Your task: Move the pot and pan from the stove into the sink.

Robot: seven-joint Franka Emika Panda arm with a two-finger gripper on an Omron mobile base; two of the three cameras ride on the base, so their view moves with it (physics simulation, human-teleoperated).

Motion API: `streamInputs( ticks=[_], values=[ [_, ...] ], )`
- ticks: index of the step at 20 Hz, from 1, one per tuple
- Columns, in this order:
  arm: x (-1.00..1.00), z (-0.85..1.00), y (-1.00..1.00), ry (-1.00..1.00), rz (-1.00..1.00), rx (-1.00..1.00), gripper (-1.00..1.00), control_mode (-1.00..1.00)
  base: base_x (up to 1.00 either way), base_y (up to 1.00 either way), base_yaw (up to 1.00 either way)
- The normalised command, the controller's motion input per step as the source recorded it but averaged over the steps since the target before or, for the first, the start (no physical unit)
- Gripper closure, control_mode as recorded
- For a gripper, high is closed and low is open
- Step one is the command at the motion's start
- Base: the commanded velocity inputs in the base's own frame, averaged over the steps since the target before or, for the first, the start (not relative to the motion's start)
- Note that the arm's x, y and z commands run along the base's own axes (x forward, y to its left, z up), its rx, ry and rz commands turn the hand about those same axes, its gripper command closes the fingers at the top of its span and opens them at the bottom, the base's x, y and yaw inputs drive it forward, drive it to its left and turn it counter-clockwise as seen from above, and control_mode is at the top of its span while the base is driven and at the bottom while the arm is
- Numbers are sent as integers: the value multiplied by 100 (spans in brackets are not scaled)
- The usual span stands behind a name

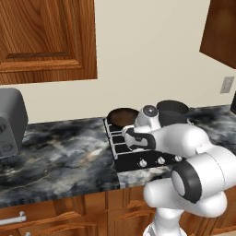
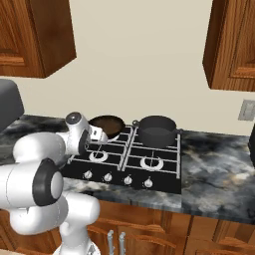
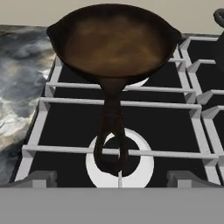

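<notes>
Pan (image 3: 114, 46) on the stove's (image 3: 144, 116) rear left burner, long handle (image 3: 110, 131) reaching toward the front burner, pot (image 2: 157, 130) on the rear right burner beside it, gripper (image 3: 112, 180) hovering just in front of the handle's end, fingers wide apart, holding nothing, marbled countertop (image 1: 60, 154) to the stove's left.

pot (image 3: 219, 16) cut by hand view's edge, arm hides stove's (image 1: 120, 148) right side

Brown pan (image 3: 113, 43) on stove (image 3: 148, 116) grates, handle end above white burner ring (image 3: 140, 164)
</notes>
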Motion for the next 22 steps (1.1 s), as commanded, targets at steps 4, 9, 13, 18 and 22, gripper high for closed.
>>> streamInputs(
  ticks=[4, 9, 13, 18, 22],
  values=[
    [20, -14, 0, 0, 0, 0, -100, -100, 0, 0, 0],
    [26, -21, 0, 0, 0, 0, -100, -100, 0, 0, 0],
    [14, -33, 0, 0, 0, 0, -100, -100, 0, 0, 0],
    [7, -32, 0, 0, 0, 0, -100, -100, 0, 0, 0],
    [10, -17, 0, 0, 0, 0, -100, -100, 0, 0, 0]
  ],
)
